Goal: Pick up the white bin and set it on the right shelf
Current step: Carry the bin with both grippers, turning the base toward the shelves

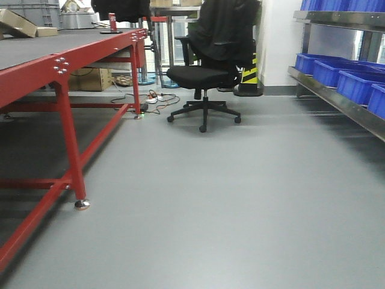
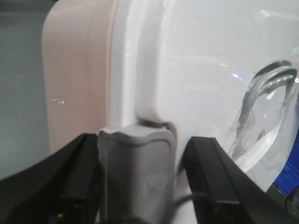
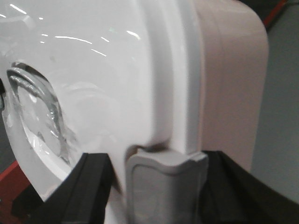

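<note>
The white bin (image 2: 187,70) fills the left wrist view, glossy lid facing the camera and pinkish side wall to the left. It also fills the right wrist view, white bin (image 3: 107,70), with the pinkish wall to the right. My left gripper (image 2: 142,142) straddles a grey latch (image 2: 138,172) on the lid's edge, black fingers close on both sides. My right gripper (image 3: 159,156) grips the opposite grey latch (image 3: 163,186) the same way. The bin hangs over grey floor. The right shelf (image 1: 337,99) shows at the right edge of the front view; neither the bin nor the grippers appear there.
Blue bins (image 1: 355,81) stand on the steel shelf. A red-framed table (image 1: 66,60) runs along the left. A black office chair (image 1: 204,75) and floor cables (image 1: 153,99) sit further back, next to a yellow-black striped post (image 1: 249,72). Grey floor (image 1: 228,198) lies between.
</note>
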`<action>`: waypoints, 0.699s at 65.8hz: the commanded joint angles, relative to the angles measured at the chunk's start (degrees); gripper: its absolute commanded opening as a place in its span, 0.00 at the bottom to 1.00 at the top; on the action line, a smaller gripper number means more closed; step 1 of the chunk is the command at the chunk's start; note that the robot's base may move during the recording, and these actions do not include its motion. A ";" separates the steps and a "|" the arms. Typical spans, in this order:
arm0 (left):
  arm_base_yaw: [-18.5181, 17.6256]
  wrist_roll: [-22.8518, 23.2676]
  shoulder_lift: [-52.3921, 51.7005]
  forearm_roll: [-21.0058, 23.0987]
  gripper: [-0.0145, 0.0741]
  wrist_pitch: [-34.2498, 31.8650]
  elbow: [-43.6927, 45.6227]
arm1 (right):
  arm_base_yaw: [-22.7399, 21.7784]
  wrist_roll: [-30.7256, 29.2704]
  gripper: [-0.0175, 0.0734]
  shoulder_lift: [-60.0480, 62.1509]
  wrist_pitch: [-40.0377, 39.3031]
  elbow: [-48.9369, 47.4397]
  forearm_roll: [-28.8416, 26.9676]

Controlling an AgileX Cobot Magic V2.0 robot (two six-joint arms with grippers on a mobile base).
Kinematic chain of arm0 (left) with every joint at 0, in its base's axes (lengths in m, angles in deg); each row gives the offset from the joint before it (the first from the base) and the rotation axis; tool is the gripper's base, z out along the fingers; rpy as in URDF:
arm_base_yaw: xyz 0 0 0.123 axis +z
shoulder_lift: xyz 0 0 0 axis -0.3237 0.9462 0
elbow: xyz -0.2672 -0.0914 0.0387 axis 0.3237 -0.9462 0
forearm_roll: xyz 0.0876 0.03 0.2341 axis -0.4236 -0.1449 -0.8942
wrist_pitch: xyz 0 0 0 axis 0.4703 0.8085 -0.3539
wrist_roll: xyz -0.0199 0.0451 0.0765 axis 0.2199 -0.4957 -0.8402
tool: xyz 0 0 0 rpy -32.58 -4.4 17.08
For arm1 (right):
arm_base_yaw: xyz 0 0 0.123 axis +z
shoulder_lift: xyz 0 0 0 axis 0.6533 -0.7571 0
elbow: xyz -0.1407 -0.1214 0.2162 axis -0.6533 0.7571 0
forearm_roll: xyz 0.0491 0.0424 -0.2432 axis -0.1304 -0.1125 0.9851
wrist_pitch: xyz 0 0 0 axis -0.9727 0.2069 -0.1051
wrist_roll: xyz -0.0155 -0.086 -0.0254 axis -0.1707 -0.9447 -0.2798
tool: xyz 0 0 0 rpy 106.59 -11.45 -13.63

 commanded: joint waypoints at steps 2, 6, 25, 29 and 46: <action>-1.35 -1.05 -0.95 8.83 0.41 2.07 1.91 | 1.11 0.02 0.65 1.04 6.33 -2.17 -13.76; -1.35 -1.05 -0.95 8.83 0.41 2.07 1.91 | 1.11 0.02 0.65 1.04 6.33 -2.17 -13.76; -1.35 -1.05 -0.95 8.83 0.41 2.07 1.91 | 1.11 0.02 0.65 1.04 6.33 -2.17 -13.76; -1.35 -1.05 -0.95 8.83 0.41 2.07 1.91 | 1.11 0.02 0.65 1.04 6.33 -2.17 -13.76; -1.35 -1.05 -0.95 8.83 0.41 2.07 1.91 | 1.11 0.02 0.65 1.04 6.33 -2.17 -13.76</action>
